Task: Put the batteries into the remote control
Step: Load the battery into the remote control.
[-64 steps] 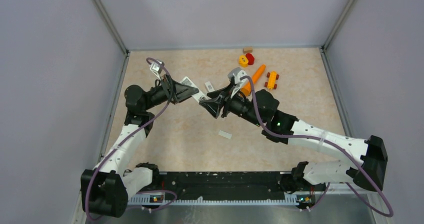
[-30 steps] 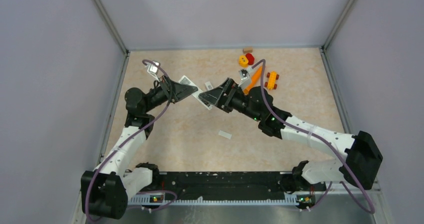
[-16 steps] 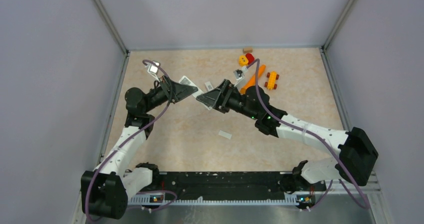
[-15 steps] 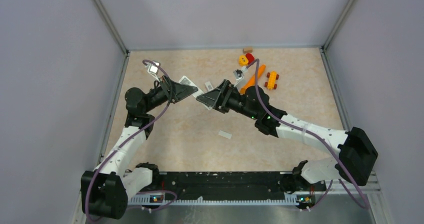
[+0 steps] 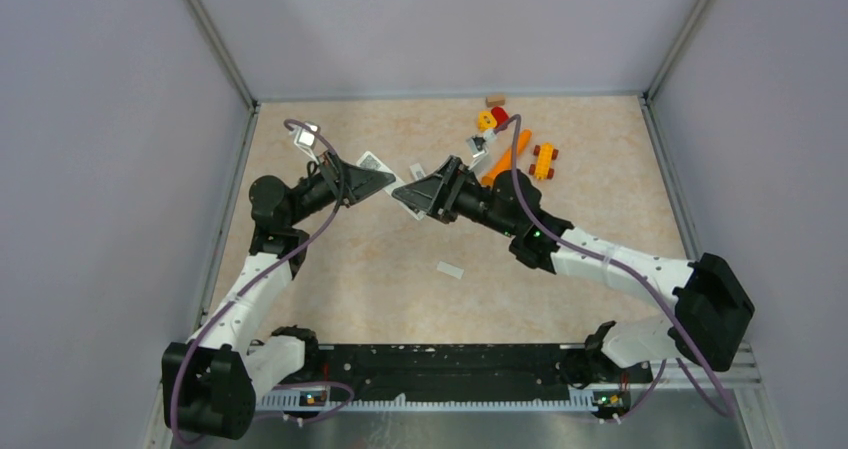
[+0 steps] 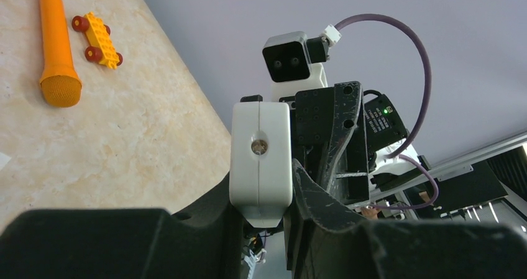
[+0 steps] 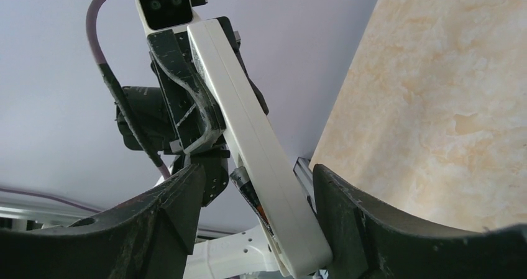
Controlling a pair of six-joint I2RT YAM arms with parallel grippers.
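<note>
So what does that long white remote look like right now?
The slim white plastic remote is a long smooth bar, held up off the table and tilted. The left hand clamps one end. Its other end pokes into the open right hand, where a small dark battery lies against its side.

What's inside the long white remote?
One dark battery shows along the remote control's side in the right wrist view. How deep it sits, and whether another is inside, the white shell hides.

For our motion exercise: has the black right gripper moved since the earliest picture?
Yes: the right gripper turned to a different angle, close to the left gripper.
</note>
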